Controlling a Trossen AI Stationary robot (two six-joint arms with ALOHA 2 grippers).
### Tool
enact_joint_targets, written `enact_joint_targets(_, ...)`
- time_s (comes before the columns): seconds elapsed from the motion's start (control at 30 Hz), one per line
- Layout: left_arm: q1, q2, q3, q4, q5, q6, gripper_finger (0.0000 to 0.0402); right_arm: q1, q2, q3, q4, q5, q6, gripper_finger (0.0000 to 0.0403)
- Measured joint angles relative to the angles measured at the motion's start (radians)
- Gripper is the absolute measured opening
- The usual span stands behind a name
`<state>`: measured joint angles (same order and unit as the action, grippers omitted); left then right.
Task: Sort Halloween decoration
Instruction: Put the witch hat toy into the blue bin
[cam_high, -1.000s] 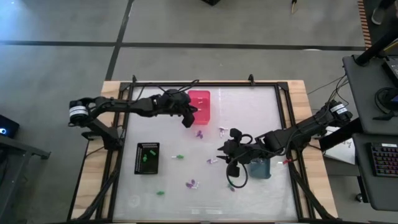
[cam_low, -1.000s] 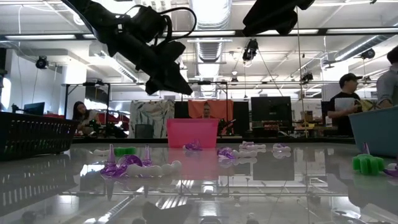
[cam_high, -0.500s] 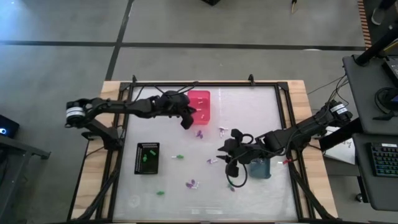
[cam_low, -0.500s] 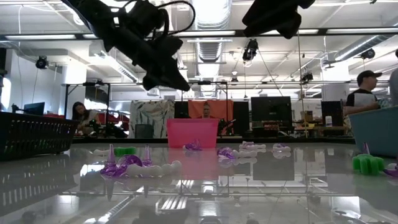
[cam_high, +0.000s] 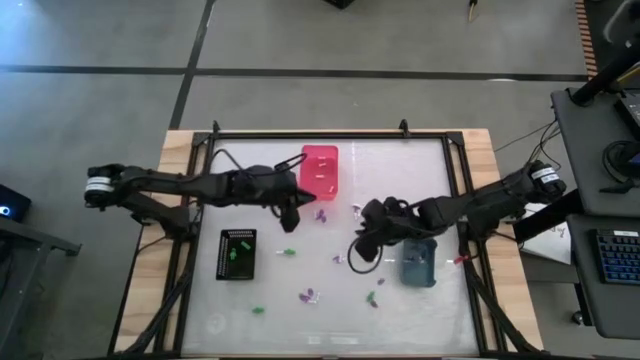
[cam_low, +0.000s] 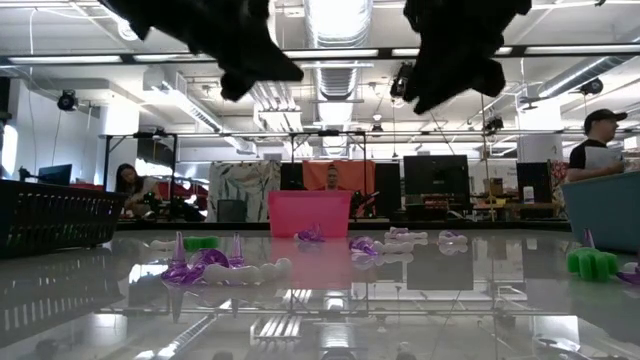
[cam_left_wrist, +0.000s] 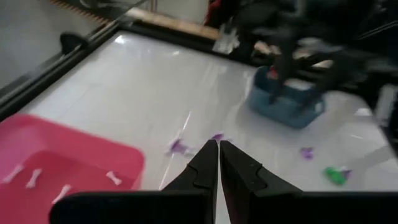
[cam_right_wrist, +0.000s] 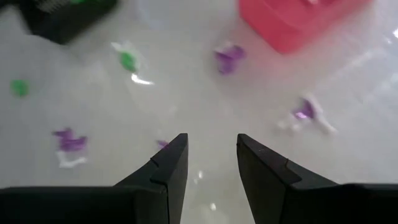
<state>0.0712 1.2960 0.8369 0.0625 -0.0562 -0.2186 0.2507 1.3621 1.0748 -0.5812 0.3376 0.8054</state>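
The Halloween decoration lies scattered as tiny pieces on the white table: a purple one (cam_high: 321, 214), a white one (cam_high: 357, 210), a green one (cam_high: 286, 252), and several more toward the near edge (cam_high: 309, 295). My left gripper (cam_high: 291, 218) hangs shut over the table just near-left of the pink bin (cam_high: 321, 170), holding nothing; its closed fingers (cam_left_wrist: 219, 155) point toward a purple piece (cam_left_wrist: 179, 147). My right gripper (cam_high: 366, 238) hovers open beside the blue bin (cam_high: 419, 262), with its fingers (cam_right_wrist: 211, 152) spread above bare table. Small white pieces (cam_left_wrist: 34, 177) lie inside the pink bin.
A black bin (cam_high: 237, 254) holding green pieces stands at the left. The blue bin (cam_left_wrist: 286, 106) stands at the right, and the pink bin (cam_right_wrist: 298, 18) at the far middle. A black frame (cam_high: 330, 134) rims the table. People sit and stand in the room behind (cam_low: 128, 180).
My left gripper has drawn away from the pink bin's side toward the table's near edge and has risen, staying shut. My right gripper has rolled about its own line and tipped further down, shifting slightly toward the far edge, and stays open. No piece has moved.
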Motion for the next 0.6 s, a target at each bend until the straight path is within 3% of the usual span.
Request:
enact_joint_targets(0.2, -0.079, -0.116, -0.021, -0.008, -0.023, 0.0, 0.0, -0.062, 0.0, 0.0, -0.079, -0.006, 0.033, 0.0127)
enact_joint_targets(0.43, -0.156, -0.271, -0.113, -0.008, -0.164, -0.034, 0.0, -0.114, 0.011, 0.0, -0.097, -0.033, 0.046, 0.0127)
enact_joint_targets(0.6, -0.174, -0.345, -0.191, -0.007, -0.193, -0.092, 0.0, -0.15, 0.07, 0.0, -0.113, -0.091, 0.044, 0.0127)
